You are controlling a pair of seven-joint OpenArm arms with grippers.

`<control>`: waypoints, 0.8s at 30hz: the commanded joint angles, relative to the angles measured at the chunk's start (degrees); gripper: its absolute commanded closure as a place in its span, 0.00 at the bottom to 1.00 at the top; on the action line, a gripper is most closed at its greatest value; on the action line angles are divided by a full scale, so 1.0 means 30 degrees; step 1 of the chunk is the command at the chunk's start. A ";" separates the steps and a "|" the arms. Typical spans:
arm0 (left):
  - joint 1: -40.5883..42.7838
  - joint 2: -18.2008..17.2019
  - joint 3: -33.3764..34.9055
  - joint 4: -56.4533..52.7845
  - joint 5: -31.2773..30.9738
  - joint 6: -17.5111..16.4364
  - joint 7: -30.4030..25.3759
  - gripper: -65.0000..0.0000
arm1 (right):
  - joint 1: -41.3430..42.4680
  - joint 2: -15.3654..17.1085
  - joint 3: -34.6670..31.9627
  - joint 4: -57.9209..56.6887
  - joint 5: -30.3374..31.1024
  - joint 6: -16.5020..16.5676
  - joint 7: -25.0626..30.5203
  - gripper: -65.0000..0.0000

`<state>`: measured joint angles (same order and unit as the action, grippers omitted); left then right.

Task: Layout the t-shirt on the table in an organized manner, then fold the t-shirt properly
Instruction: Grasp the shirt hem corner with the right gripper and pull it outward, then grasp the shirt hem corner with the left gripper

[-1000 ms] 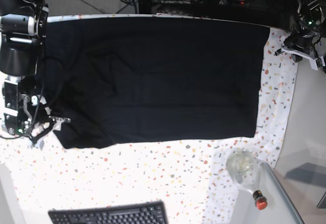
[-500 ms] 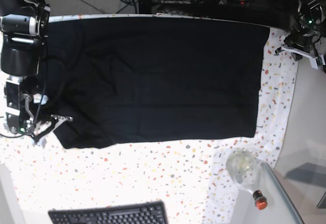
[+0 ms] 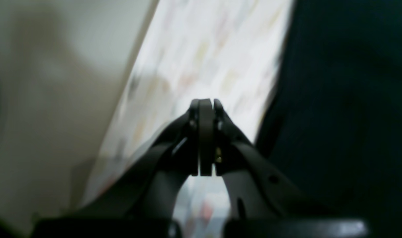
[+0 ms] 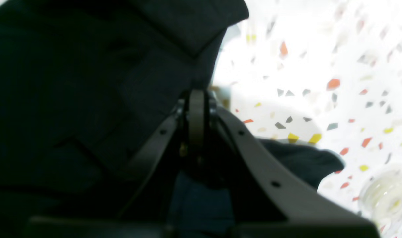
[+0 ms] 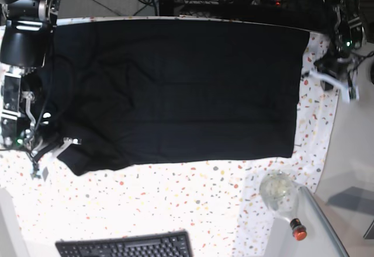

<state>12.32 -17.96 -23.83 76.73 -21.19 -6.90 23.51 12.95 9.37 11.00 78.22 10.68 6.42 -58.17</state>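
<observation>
The black t-shirt (image 5: 181,90) lies spread flat over the upper half of the speckled worktop (image 5: 175,204), filling it almost from the left edge to near the right edge in the base view, with its bottom edge running straight across the middle of the cloth. Its lower left corner is puckered and drawn to a point where the right pincer (image 5: 63,145) sits.

In the right wrist view the right pincer (image 4: 197,109) has its jaws pressed together, and dark fabric bunches around and beneath the fingertips, so it appears clamped on the edge of the t-shirt (image 4: 88,99) (the exact pinch point is hidden behind the jaws). A folded flap of cloth juts out toward the flecked worktop (image 4: 320,66) just beside it.

The left pincer (image 5: 333,80) hangs at the far right side of the base view, over the bare strip of cloth beside the garment's edge. From its own wrist camera the left pincer (image 3: 205,105) is fully closed with nothing between the tips, above the worktop (image 3: 214,59) and just beside the t-shirt (image 3: 346,99), though that picture is blurred.

A black keyboard (image 5: 125,246) rests at the bottom edge, and a clear bottle lies at the lower right with a red cap on its neck.
</observation>
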 commanded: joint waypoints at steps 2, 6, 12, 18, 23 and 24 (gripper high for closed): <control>-0.1043 -0.0330 -0.0040 0.0285 0.0045 0.0086 -0.0436 1.00 | -0.0024 0.0204 -0.0049 0.1137 0.0089 0.0016 0.0241 1.00; -0.3446 -0.0271 0.0223 -0.0682 -0.0043 0.0086 -0.0407 0.61 | -0.0434 0.0175 -0.0079 0.1430 0.0089 0.0016 0.0299 1.00; -0.8692 -0.0359 0.2480 -0.6866 0.0016 0.0086 0.1205 0.11 | -0.0668 0.0204 -0.0079 0.1459 0.0089 0.0016 0.0387 1.00; -1.2120 -0.0301 0.5059 -1.1965 -0.0013 0.0086 -0.0583 0.16 | -0.0668 0.0263 -0.0079 0.1459 0.0089 0.0016 0.0416 1.00; -1.4113 -0.0301 0.6729 -1.5335 0.0016 0.0086 -0.2576 0.24 | -0.0668 0.0292 -0.0079 0.1459 0.0089 0.0016 0.0416 1.00; -1.4464 -0.0271 0.6993 -1.5979 0.0016 0.0086 -0.2781 0.25 | -0.0668 0.0292 -0.0079 0.1459 0.0089 0.0016 0.0446 1.00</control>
<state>-29.47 -17.98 -2.79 28.10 -21.08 -6.42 16.10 9.63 9.61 10.63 81.52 10.66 6.44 -57.87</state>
